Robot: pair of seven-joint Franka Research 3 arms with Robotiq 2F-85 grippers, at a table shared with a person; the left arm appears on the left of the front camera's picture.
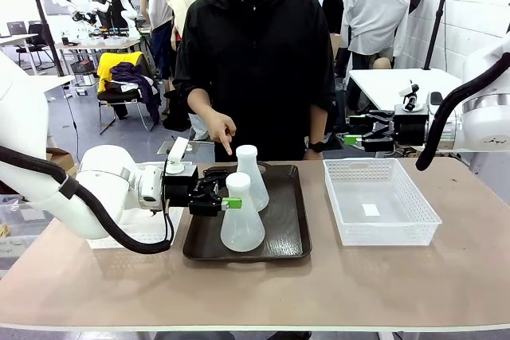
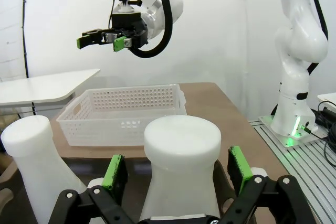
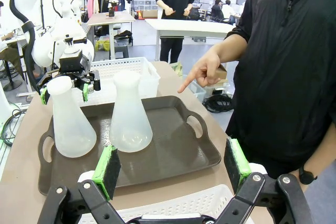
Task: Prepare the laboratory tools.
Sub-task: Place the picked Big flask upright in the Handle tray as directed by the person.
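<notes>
On the worktop [image 1: 382, 276], near the middle and a little toward its left edge, I see a dark brown tray [image 1: 287, 236] that carries both flasks. The near flask [image 1: 241, 214] stands upright in the front part of the tray, and the far flask [image 1: 250, 179] stands upright just behind it, toward the person's edge; the two look very close, but I cannot tell if they touch. My left tool [image 1: 228, 204] comes in from the left edge at the level of the near flask's neck. In the left wrist view its green pads [image 2: 115, 171] stand apart on both sides of that neck with a small gap on each side, so the fingers are spread around the flask and not pressing it. My right tool [image 1: 356, 140] hangs in the air above the far right corner of the worktop, well apart from the tray; in the right wrist view its fingers [image 3: 106, 170] are spread wide with nothing between them. A white lattice basket [image 1: 381, 203] lies on the right part of the worktop, beside the tray. The person's hand [image 1: 223, 130] is over the far edge and points a finger down toward the tray.
</notes>
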